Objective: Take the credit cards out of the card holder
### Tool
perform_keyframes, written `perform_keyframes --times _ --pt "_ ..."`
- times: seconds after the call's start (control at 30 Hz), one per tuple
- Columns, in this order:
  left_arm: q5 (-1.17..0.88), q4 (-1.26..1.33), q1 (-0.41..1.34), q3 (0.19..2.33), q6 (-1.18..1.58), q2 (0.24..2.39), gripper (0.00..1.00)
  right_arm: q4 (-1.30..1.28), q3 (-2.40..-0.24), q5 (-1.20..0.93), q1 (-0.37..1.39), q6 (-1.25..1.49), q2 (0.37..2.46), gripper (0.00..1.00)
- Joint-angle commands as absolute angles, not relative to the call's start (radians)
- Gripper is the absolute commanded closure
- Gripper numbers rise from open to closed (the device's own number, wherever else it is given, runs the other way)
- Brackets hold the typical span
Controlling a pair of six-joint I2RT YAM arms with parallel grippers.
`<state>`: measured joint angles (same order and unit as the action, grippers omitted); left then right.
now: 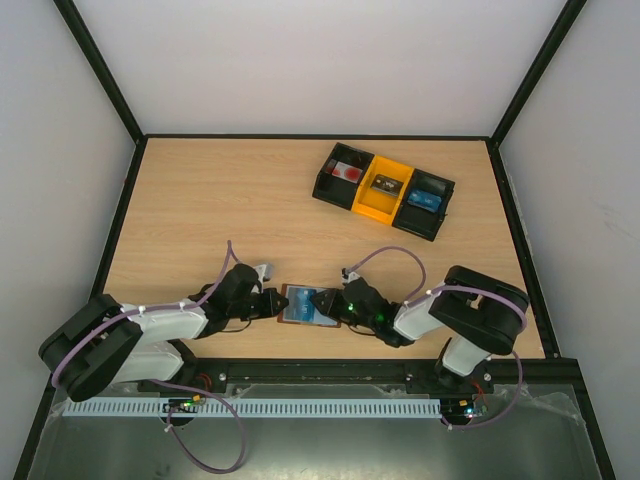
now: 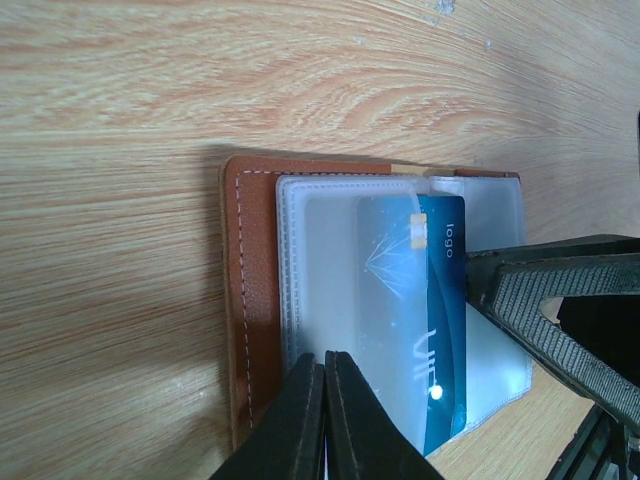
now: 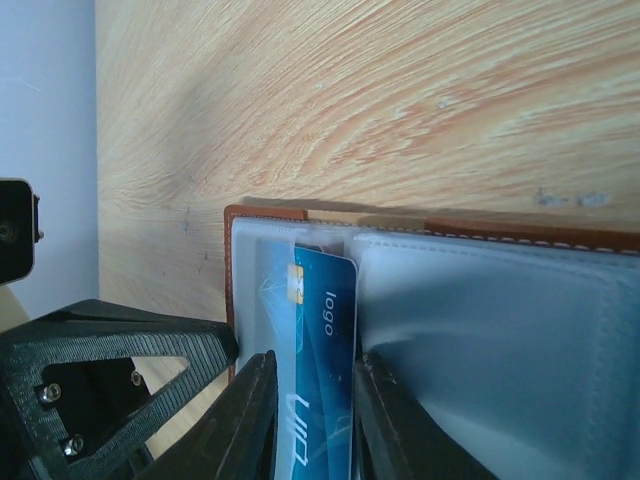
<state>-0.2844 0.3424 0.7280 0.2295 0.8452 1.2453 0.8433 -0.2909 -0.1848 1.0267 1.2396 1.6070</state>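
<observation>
The brown card holder [image 1: 288, 293] lies open near the table's front edge, between my two grippers. Its clear inner sleeves [image 2: 320, 260] face up. A blue credit card [image 2: 440, 330] sticks partly out of one sleeve. It also shows in the right wrist view [image 3: 325, 350]. My left gripper [image 2: 325, 385] is shut, its tips resting on the clear sleeve beside the holder's brown edge [image 2: 240, 280]. My right gripper [image 3: 315, 400] is open, with one finger [image 3: 255, 420] on each side of the card's exposed strip. I cannot tell whether they touch the card. Other cards are hidden.
A black-and-yellow tray of bins [image 1: 368, 208] holding small items stands at the back right. Dark frame posts and white walls close in the table on three sides. A rail [image 1: 320, 372] runs along the near edge behind the arm bases.
</observation>
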Motion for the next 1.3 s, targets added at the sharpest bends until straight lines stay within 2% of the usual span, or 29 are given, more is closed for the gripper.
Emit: perform_keyframes --times 0.0,0.33,0.43,0.53,0.6,1.03,1.2,1.27 --pt "-0.262 0.277 0.732 0.201 0.845 1.269 0.96 0.826 -0.31 -0.187 1.023 1.239 1.652 0.77" --pt "-0.273 0.284 0.731 0.205 0.843 1.279 0.96 0.923 -0.298 -0.216 1.023 1.267 1.691 0.79" --pt "-0.277 0.282 0.732 0.207 0.842 1.281 0.96 0.977 -0.287 -0.221 1.024 1.287 1.705 0.85" --pt "-0.279 0.274 0.732 0.21 0.842 1.28 0.96 0.996 -0.273 -0.204 1.022 1.296 1.699 0.97" --pt "-0.273 0.262 0.732 0.215 0.838 1.281 0.97 0.996 -0.256 -0.184 1.015 1.298 1.673 0.98" --pt "-0.273 0.235 0.731 0.235 0.86 1.273 0.95 0.584 -0.281 -0.047 0.977 1.119 1.372 0.98" --pt "-0.277 0.232 0.732 0.251 0.874 1.251 0.89 0.481 -0.327 -0.063 0.974 1.071 1.356 0.98" --pt "-0.28 0.22 0.732 0.261 0.875 1.245 0.83 0.486 -0.322 -0.076 0.973 1.076 1.359 0.98"
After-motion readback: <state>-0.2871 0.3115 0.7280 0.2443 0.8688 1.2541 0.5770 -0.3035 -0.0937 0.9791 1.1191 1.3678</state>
